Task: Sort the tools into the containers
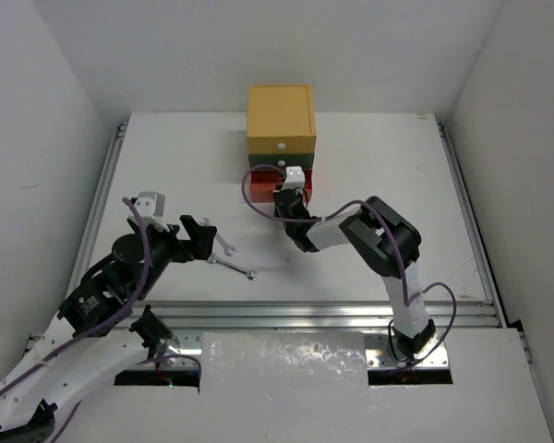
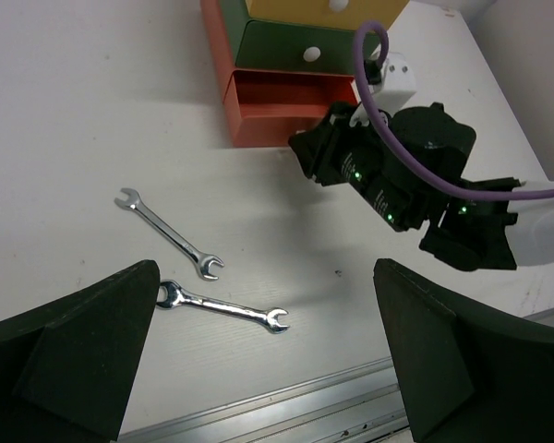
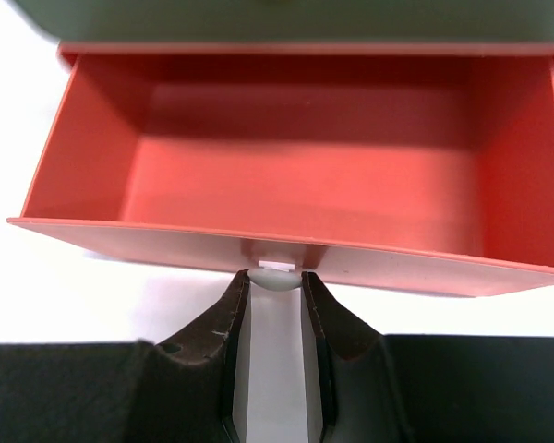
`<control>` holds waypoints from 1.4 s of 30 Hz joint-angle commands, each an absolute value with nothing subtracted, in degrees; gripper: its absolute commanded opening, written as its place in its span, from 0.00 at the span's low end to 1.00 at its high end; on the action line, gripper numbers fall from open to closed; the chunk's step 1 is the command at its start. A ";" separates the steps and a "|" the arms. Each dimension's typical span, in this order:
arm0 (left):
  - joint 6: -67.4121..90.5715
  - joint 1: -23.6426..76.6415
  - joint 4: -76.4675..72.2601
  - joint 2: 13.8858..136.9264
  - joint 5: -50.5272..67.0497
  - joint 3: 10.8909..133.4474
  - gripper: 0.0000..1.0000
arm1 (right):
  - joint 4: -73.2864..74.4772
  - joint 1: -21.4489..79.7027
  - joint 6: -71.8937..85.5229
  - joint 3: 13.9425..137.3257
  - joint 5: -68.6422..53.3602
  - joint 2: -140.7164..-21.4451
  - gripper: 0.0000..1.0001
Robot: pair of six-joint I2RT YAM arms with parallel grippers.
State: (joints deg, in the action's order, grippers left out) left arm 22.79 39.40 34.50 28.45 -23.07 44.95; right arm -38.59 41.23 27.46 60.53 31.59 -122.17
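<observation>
Two flat silver wrenches lie on the white table: one point(image 2: 166, 231) farther, one point(image 2: 223, 307) nearer; they also show in the top view point(image 1: 233, 263). My left gripper point(image 2: 266, 274) hangs open and empty well above and near them. The chest has a yellow drawer point(image 1: 280, 115), a green drawer point(image 2: 295, 46) and a red drawer point(image 3: 295, 157). The red drawer is pulled out and empty. My right gripper point(image 3: 275, 284) is shut on its white knob point(image 3: 275, 277). No screwdrivers or yellow-and-black tools are in view.
The right arm point(image 2: 397, 175) stretches across the table in front of the chest, right of the wrenches. Metal rails point(image 1: 305, 314) run along the table's near edge. White walls close in the left, right and back.
</observation>
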 commanded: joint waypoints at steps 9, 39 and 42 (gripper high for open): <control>22.67 39.11 31.82 27.07 -23.38 44.83 1.00 | -34.90 46.31 25.34 55.99 29.63 -111.19 0.69; 32.96 38.85 40.61 12.04 -42.89 47.37 1.00 | 23.45 53.26 9.32 115.74 1.13 -145.01 0.51; 32.78 38.85 40.61 12.22 -42.71 47.37 1.00 | 24.87 53.26 9.49 117.69 0.88 -147.04 0.51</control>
